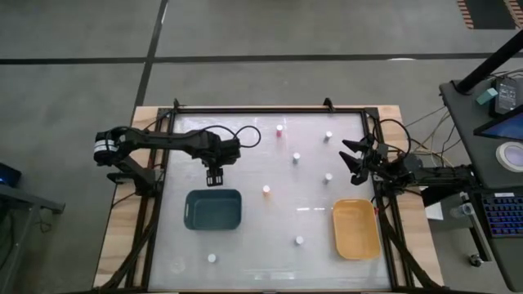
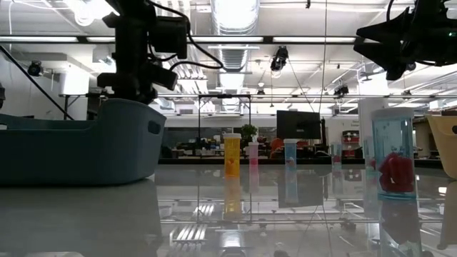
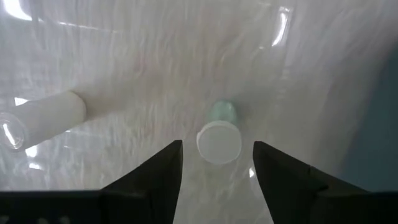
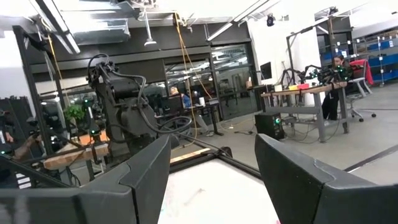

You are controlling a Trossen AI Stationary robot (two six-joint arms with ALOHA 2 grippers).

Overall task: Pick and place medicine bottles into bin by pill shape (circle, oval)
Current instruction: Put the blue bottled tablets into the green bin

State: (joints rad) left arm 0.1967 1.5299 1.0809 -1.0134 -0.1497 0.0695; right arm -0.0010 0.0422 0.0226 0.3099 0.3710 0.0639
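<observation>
White table carries teal bin, yellow bin, scattered medicine bottles.

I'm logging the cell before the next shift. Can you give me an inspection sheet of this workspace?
Surface: glossy white tabletop, reflective.
Job's things: seven small white-capped bottles loose, seen from above; dark teal plastic tray and yellow-orange plastic tray, nothing seen inside.
Clutter: nothing seen.
Tools: left tool open over a white-capped bottle beside the teal tray; right tool open, empty, at the table's right edge.
Cables: black cables looped along left arm.
Surroundings: side desk with keyboard at right.
</observation>
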